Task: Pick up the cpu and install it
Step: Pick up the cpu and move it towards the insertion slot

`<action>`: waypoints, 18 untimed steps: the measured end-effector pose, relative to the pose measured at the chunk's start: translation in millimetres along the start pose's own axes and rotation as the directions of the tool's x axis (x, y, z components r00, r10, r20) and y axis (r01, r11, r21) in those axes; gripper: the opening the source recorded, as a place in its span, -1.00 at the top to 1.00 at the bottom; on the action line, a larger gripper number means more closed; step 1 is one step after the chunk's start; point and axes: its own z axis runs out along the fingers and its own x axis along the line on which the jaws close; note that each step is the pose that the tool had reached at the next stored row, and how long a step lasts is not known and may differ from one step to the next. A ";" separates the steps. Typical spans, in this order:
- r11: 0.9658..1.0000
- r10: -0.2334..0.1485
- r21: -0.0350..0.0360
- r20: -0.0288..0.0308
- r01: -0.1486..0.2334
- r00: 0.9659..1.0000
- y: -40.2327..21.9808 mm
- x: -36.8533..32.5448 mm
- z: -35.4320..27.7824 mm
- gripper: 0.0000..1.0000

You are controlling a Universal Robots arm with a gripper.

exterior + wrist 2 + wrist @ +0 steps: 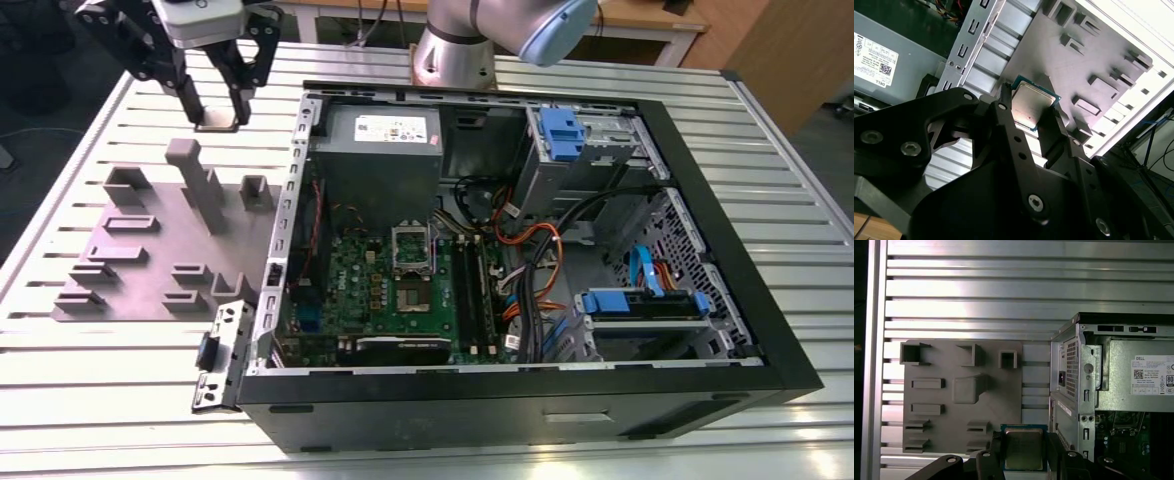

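The cpu (1032,102), a small square chip with a pale metal top and a green rim, is clamped between the two black fingers of my gripper (1030,119). In the first wrist view the cpu (1024,447) hangs above the near edge of the grey plastic fixture plate (961,390), with the gripper (1024,456) shut on its sides. In the exterior view the gripper (218,105) is raised over the table at the far left, beyond the fixture plate (134,255) and outside the open computer case (694,250). The green motherboard (380,285) and its silver socket frame (411,250) lie inside the case.
The case holds a grey power supply (380,130), blue drive caddies (641,305), orange cables (527,240) and memory slots (470,285). Upright grey blocks (200,180) rise from the fixture plate. The slatted metal table (80,130) stretches around both.
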 end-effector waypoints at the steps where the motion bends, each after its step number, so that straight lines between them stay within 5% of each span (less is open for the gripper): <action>1: 1.000 0.000 0.000 0.000 0.000 1.000 0.0 -0.2 0.0 0.09; 18: 1.000 0.000 0.000 0.000 0.000 1.000 0.0 -4.7 -0.1 0.09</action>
